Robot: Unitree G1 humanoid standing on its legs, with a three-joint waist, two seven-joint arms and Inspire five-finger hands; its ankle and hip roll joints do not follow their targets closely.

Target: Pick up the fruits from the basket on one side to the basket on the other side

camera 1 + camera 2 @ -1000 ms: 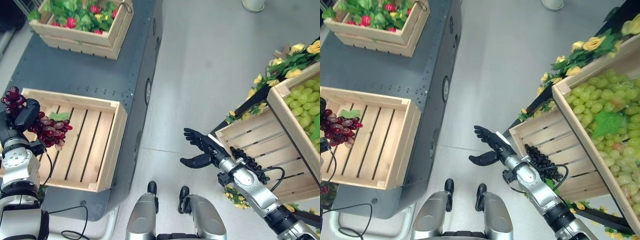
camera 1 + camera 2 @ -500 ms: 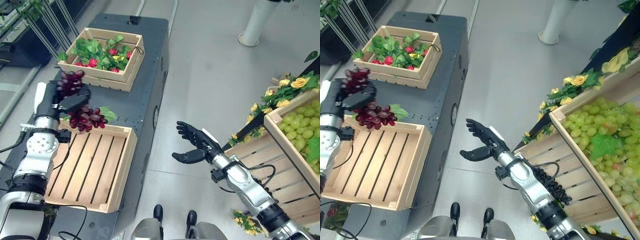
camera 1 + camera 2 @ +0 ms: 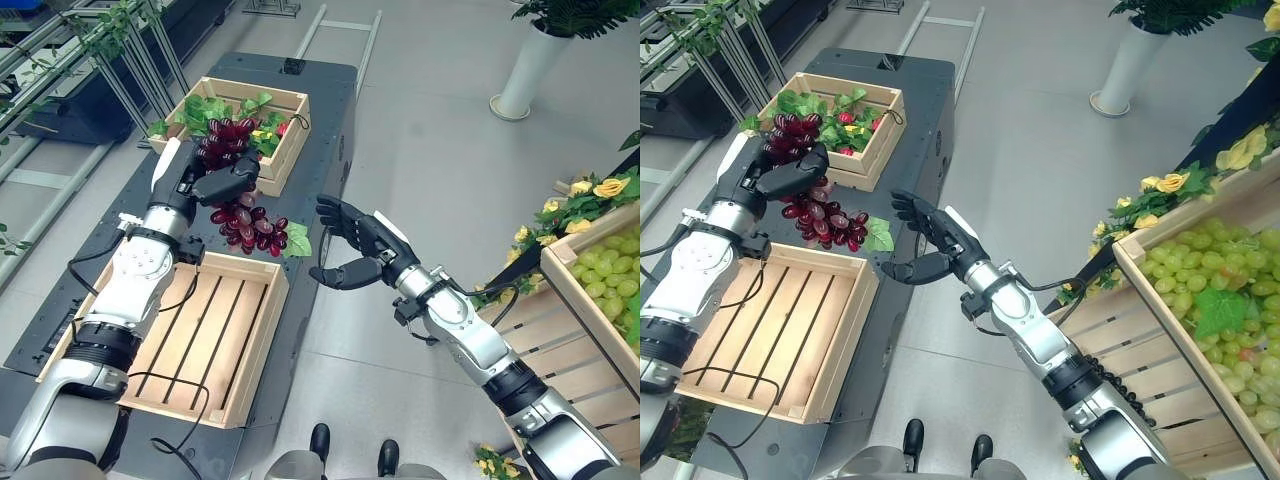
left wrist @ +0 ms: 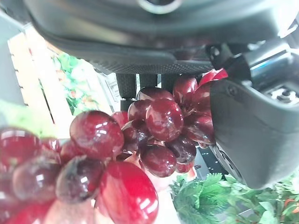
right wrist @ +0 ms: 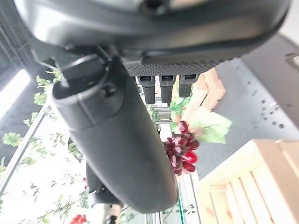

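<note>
A bunch of dark red grapes (image 3: 246,225) with a green leaf hangs from my left hand (image 3: 200,180), whose fingers and thumb are curled round its middle. It hangs in the air above the far edge of the empty slatted wooden crate (image 3: 190,340). The left wrist view shows the grapes (image 4: 154,126) close up, pressed against the hand. My right hand (image 3: 358,250) is open, fingers spread and palm turned toward the bunch, a short way to its right and not touching it. Past its thumb (image 5: 117,135), the right wrist view shows the bunch (image 5: 180,147).
Both crates stand on a dark grey cart (image 3: 320,160); the far crate (image 3: 235,115) holds green leaves and red fruit. At the right, a tilted crate of green grapes (image 3: 1210,280) sits above a slatted crate (image 3: 1160,400), with yellow flowers (image 3: 590,190) around. A white planter (image 3: 520,75) stands far right.
The camera has tilted up. My left hand has lifted the red grapes up and rightward past the crate's far edge. My right hand has left the right-side crates and come toward the bunch.
</note>
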